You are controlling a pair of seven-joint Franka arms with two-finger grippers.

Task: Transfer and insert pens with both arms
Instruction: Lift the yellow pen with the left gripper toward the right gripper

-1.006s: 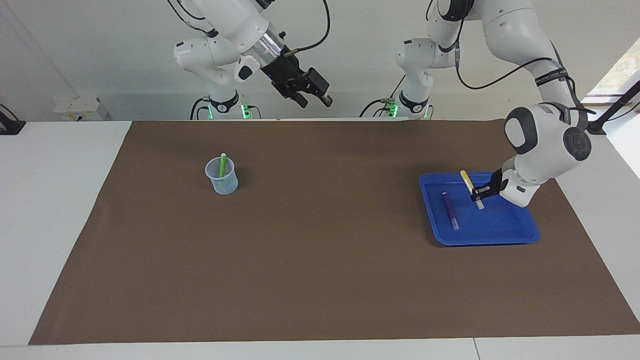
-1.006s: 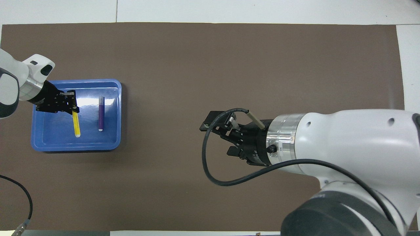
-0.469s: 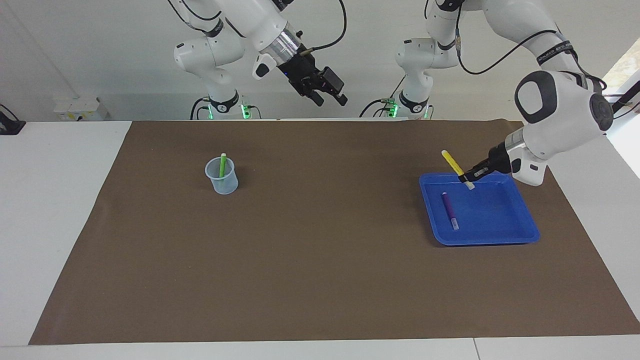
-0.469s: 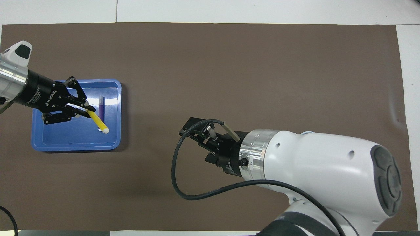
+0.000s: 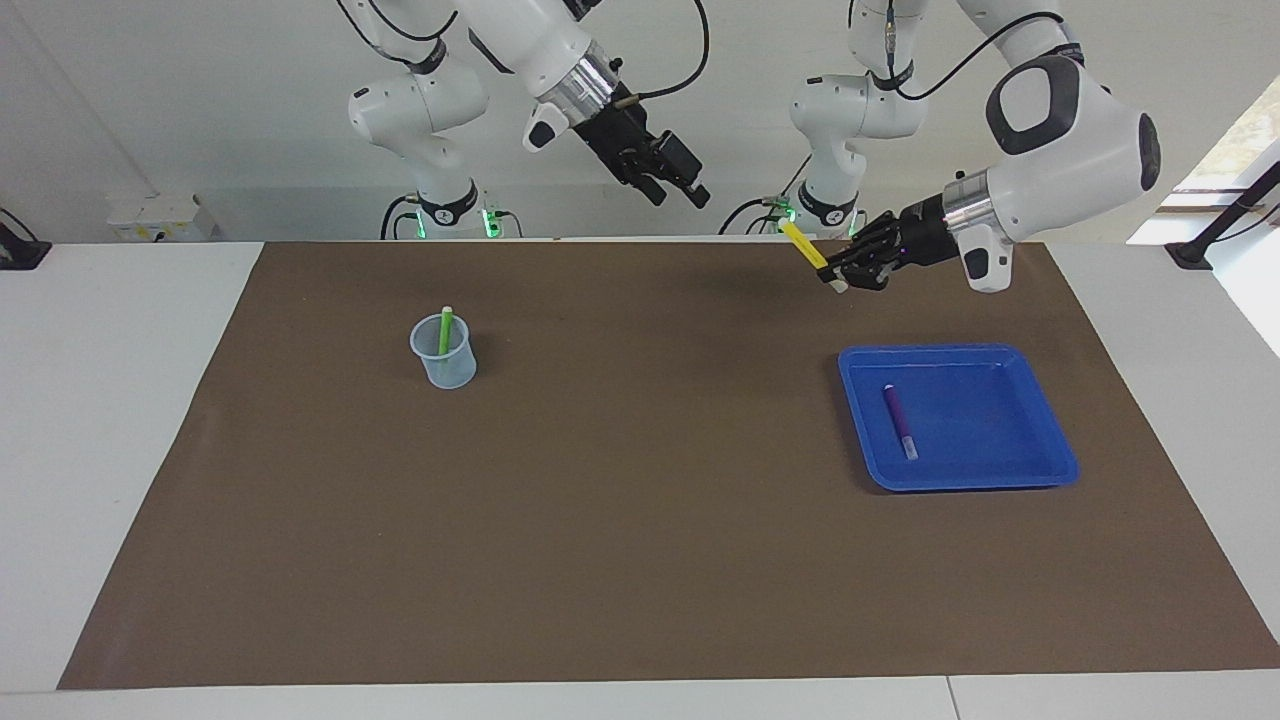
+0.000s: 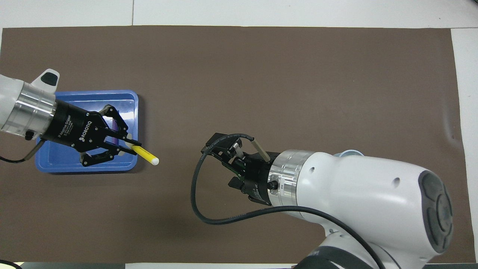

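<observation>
Upper right of the facing view: left gripper (image 5: 838, 274) grips the yellow pen (image 5: 803, 244), raised above the blue tray (image 5: 1050, 440). Top centre, right gripper (image 5: 685, 190) hangs open.

One pen (image 5: 444, 333) in the cup (image 5: 443, 352) toward the right arm's end — another (image 5: 898, 420) in the tray (image 5: 1010, 470).

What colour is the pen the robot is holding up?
Yellow. The left pincer holds the pen; the facing view shows it best.
</observation>
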